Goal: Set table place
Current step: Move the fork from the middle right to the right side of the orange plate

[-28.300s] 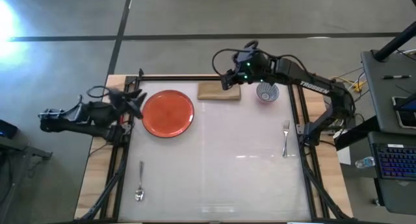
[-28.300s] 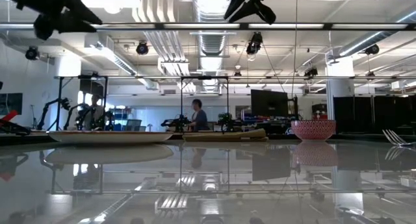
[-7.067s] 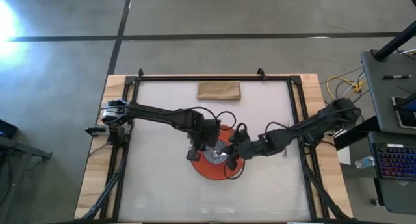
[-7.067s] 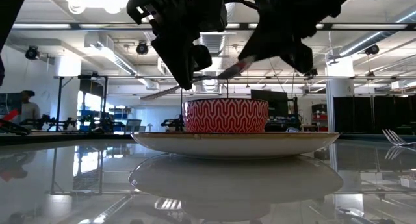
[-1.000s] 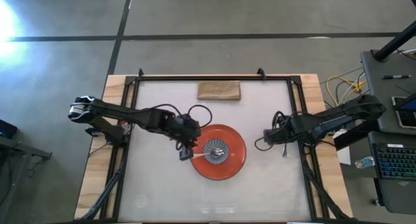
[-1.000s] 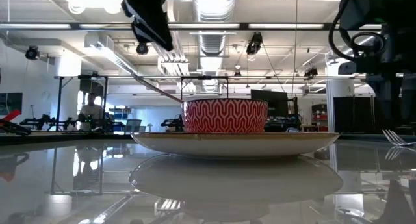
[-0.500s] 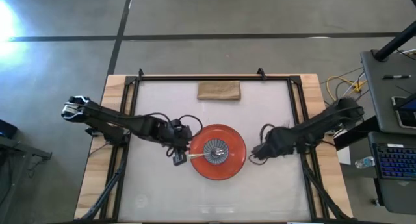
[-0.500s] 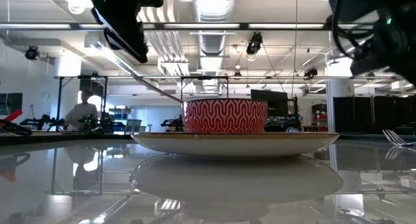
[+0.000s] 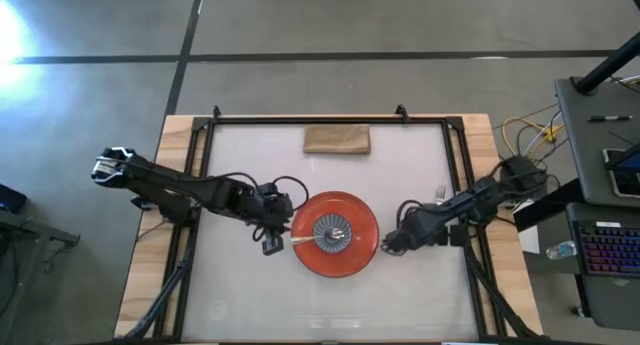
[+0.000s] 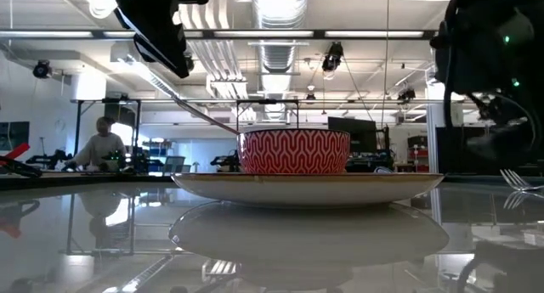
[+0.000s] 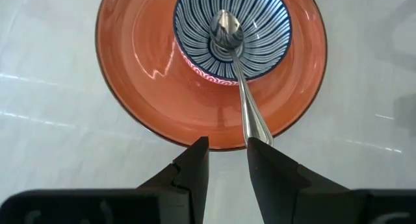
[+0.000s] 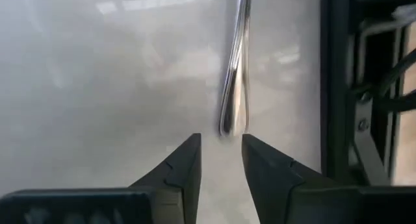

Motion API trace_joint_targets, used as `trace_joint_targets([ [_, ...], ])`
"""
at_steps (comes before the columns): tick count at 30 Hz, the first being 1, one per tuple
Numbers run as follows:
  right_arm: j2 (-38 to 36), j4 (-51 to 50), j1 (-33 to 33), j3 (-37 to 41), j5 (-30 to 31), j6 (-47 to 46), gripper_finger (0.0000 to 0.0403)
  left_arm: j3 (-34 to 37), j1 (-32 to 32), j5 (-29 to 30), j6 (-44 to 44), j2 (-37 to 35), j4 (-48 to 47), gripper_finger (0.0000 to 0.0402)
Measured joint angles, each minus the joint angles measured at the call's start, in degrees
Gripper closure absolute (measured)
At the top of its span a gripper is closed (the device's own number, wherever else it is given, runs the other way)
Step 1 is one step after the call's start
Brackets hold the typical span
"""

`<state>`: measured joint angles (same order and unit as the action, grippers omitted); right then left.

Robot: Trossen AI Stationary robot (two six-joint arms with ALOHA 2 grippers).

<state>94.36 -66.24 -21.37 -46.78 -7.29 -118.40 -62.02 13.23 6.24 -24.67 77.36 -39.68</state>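
High view: the plate with bowl is set mid-bench.

Left wrist view: the left gripper is narrowly parted, empty, at the spoon handle.

Right wrist view: the right gripper is narrowly open near the fork. It is judged light, stiff, slippery, best pinched mid-handle; its long axis runs away from the gripper.

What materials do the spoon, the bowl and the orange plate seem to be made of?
The spoon looks like polished metal: silver, with mirror-like highlights. The bowl seems to be glazed ceramic: painted blue stripes inside, a red and white pattern outside, and a smooth shine. The plate is probably glazed ceramic too, though glossy plastic is possible: even orange with bright reflections.
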Motion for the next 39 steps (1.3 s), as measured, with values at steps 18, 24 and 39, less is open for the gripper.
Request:
trace_joint_targets([
  [18,-13.99,2.18,2.97,13.30,10.41,-17.44,0.0298,0.18,-0.02,-1.56,1.05,0.00,-0.32,0.0311],
  [24,-12.70,1.96,3.70,10.92,17.67,-15.17,0.0298,0.18,-0.11,-1.58,1.01,0.04,-0.33,0.0310],
  [39,-12.67,0.05,6.10,5.08,26.71,-15.07,0.0298,0.18,-0.13,-1.58,-0.59,0.06,-0.39,0.0310],
])
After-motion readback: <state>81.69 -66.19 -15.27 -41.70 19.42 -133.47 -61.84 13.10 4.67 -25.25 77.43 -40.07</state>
